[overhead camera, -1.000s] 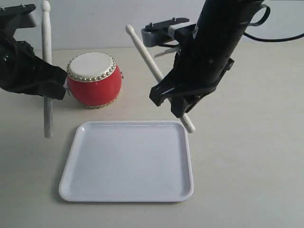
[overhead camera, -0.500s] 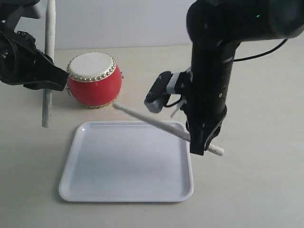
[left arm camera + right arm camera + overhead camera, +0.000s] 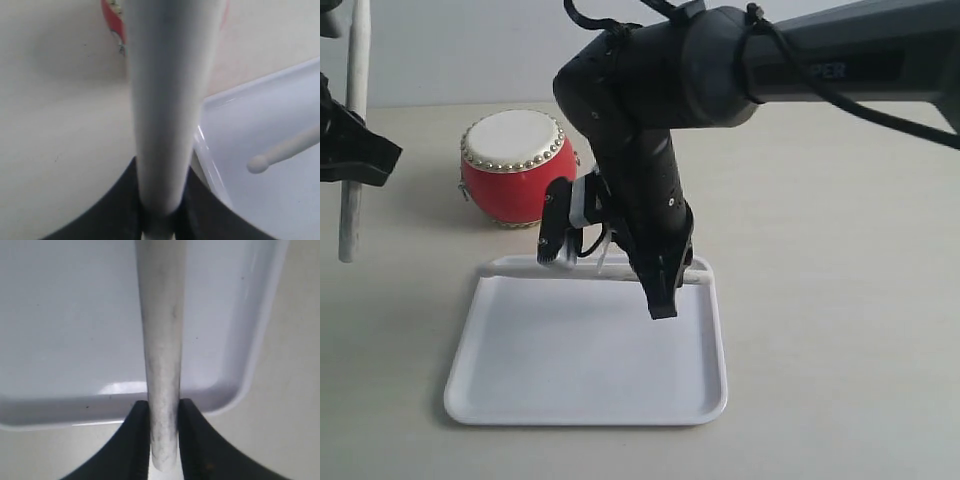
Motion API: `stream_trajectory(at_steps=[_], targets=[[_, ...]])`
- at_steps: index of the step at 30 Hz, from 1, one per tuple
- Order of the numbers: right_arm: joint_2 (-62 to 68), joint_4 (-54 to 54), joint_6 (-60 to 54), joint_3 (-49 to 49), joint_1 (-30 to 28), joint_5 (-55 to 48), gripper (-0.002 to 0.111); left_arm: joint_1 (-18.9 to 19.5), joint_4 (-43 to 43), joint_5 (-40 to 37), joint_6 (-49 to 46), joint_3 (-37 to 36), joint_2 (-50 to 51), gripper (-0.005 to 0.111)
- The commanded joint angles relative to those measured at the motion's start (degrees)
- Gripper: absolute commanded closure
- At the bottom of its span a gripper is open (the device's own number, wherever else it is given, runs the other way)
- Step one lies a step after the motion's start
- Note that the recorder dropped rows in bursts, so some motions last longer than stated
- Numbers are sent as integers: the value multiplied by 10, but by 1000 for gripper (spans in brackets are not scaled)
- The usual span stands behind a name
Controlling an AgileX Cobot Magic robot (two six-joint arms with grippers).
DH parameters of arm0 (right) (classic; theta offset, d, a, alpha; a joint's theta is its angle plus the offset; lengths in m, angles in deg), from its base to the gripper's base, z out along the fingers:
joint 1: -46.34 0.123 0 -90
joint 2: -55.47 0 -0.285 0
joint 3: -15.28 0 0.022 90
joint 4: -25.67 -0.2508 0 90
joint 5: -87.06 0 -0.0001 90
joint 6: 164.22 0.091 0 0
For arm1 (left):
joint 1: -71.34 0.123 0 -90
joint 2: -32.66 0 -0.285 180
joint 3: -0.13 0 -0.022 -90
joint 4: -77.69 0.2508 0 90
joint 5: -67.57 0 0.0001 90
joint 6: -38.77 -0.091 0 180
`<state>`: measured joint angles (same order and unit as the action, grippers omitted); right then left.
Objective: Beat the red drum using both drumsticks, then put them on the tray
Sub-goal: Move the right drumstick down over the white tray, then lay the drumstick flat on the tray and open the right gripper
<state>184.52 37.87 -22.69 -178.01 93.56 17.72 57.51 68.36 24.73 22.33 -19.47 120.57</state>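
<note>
Setting right stick on tray. Plan: be laying it flat, well inside far rim, and letting go only once shaft is resting, else it's rolling off. Right claw is pinching stick near butt end, jaws narrow, low over far rim; contact unclear. Left claw is gripping left stick upright, off tray, left of red drum.

The right gripper has swung down and leftward, from beside the tray to above its far edge. The right drumstick, a second ago slanting steeply upward, now lies nearly level along that rim. The left gripper has drawn away from the red drum toward the view's left edge, taking the upright left drumstick along
</note>
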Motion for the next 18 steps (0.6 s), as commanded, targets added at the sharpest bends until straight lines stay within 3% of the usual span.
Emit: stream_trajectory(at_steps=[1, 18], targets=[[22, 11, -3, -28, 4, -6, 108, 13, 3, 0, 2, -3, -5, 107], [59, 29, -1, -48, 8, -6, 108, 13, -10, 11, 0, -3, -9, 107]])
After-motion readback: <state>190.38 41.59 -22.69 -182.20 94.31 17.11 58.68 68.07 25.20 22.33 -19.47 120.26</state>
